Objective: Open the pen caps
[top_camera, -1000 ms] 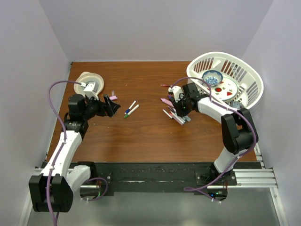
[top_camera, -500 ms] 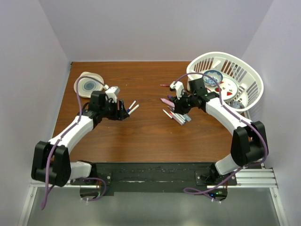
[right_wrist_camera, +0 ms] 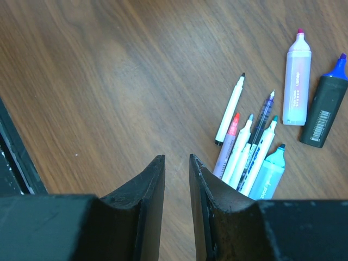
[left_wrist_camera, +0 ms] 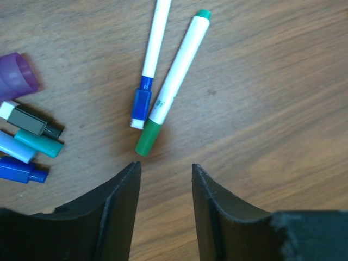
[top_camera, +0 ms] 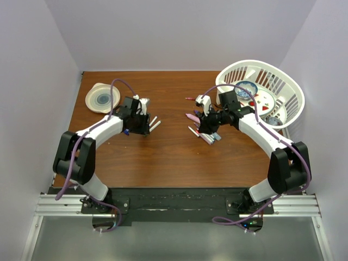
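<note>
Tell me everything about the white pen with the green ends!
The green pen is slim: a white plastic-looking barrel, a green cap on one end, a small green plug at the other. It lies flat, slanted, on the wooden table beside a blue-capped pen. The open left pincer hovers short of its cap.

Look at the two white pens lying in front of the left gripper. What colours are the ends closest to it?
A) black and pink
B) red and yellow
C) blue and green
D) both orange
C: in the left wrist view, the blue-ended pen and the green-ended pen lie side by side on the wood, with their coloured ends pointing toward the open left gripper.
</note>
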`<state>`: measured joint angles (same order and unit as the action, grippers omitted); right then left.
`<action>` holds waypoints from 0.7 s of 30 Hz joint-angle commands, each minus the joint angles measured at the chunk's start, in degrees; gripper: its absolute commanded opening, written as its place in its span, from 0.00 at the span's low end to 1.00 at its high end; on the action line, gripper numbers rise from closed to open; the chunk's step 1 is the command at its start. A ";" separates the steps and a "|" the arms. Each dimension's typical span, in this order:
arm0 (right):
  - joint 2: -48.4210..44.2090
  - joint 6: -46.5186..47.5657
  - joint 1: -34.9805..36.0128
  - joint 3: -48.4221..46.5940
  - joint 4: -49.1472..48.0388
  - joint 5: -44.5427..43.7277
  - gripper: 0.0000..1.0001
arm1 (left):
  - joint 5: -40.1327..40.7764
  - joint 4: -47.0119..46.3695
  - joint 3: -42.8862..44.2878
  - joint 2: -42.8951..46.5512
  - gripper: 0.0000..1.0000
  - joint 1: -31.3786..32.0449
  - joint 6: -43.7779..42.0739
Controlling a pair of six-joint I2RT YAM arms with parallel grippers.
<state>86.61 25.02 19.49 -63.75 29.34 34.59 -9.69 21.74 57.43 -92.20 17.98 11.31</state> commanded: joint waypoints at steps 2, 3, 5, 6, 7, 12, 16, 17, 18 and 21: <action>-1.71 0.91 -0.06 -1.12 0.28 3.29 0.28 | 4.77 3.66 6.54 -4.91 0.43 0.92 -3.13; -1.62 0.91 -0.06 -1.12 0.19 3.38 0.28 | 4.95 4.19 7.08 -6.57 0.43 1.09 -3.49; -1.36 0.91 -0.06 -1.03 0.28 3.73 0.28 | 5.47 5.15 8.22 -8.07 0.42 1.53 -4.01; -1.35 0.91 -0.06 -1.12 0.28 3.82 0.28 | 5.56 5.33 8.40 -9.21 0.42 1.71 -4.10; -1.35 0.91 -0.15 -1.20 0.36 3.82 0.28 | 6.17 5.59 8.84 -9.57 0.42 1.71 -4.19; -1.44 0.82 -0.15 -1.12 0.19 4.00 0.28 | 8.02 6.21 9.81 -11.50 0.40 1.80 -4.63; -1.44 0.74 -0.06 -1.03 0.36 4.17 0.28 | 6.79 6.65 9.98 -12.65 0.36 2.06 -4.89; -1.53 0.74 -0.06 -1.03 0.36 4.26 0.28 | 6.71 7.00 9.98 -13.00 0.36 2.15 -5.16; -1.53 0.74 -0.06 -1.03 0.28 4.26 0.28 | 6.36 7.26 10.16 -13.09 0.36 2.24 -5.25; -1.53 0.82 -0.06 -1.03 0.28 4.52 0.28 | 6.35 7.27 9.98 -13.44 0.35 2.76 -5.42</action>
<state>86.61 25.12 19.49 -63.75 29.56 37.10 -3.05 28.01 65.82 -104.36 19.79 7.57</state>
